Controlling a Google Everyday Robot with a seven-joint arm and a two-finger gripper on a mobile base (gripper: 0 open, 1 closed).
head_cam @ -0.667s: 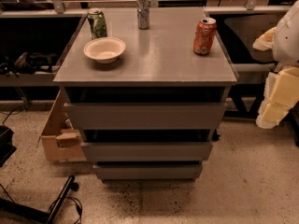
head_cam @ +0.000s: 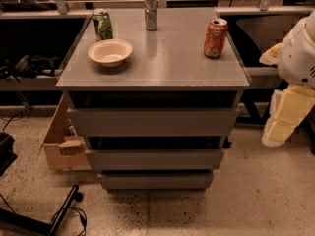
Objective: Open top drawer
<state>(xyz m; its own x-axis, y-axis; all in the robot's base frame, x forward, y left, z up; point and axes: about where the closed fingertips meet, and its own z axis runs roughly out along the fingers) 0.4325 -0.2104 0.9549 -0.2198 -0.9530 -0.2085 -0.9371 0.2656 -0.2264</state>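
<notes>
The top drawer is the widest of three matte-grey, handle-less fronts of the cabinet, just under the grey top. A dark gap runs along its upper edge. Two narrower-looking drawer fronts sit below it. My gripper, cream-coloured at the end of the white arm, hangs at the right edge of the view. It is to the right of the cabinet, higher than the grey top, and does not touch it.
On the cabinet top stand a white bowl, a green can, a silver can and an orange can. A cardboard box sits on the floor left of the cabinet. Black cables lie at the lower left.
</notes>
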